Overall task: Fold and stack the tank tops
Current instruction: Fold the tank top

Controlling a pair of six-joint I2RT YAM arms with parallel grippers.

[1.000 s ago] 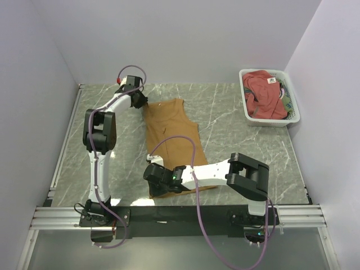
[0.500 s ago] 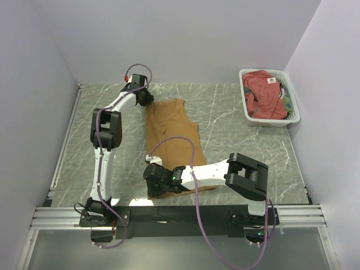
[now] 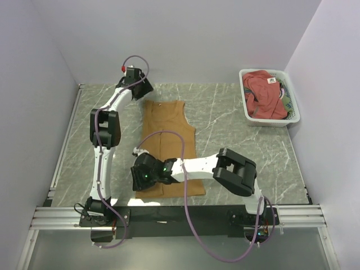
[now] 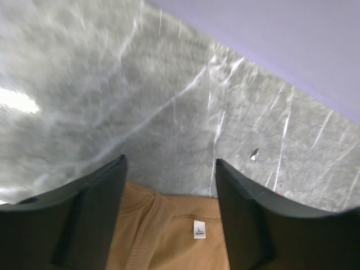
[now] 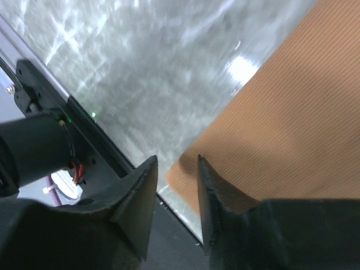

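Tan tank top (image 3: 169, 147): skewed a second ago, now flat mid-table (image 3: 236, 146), collar far. Left gripper (image 4: 170, 169) has spread over the collar, and right gripper (image 5: 175, 163) has parted at the hem corner. We judge both released, with folding next. Rust-red tank top (image 3: 264, 93) sits in the basket (image 3: 248, 116).

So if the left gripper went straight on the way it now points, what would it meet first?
Probably the bare table just beyond the neckline of the tan tank top, then the back wall. The left gripper hangs open over that neckline; depth is unclear.
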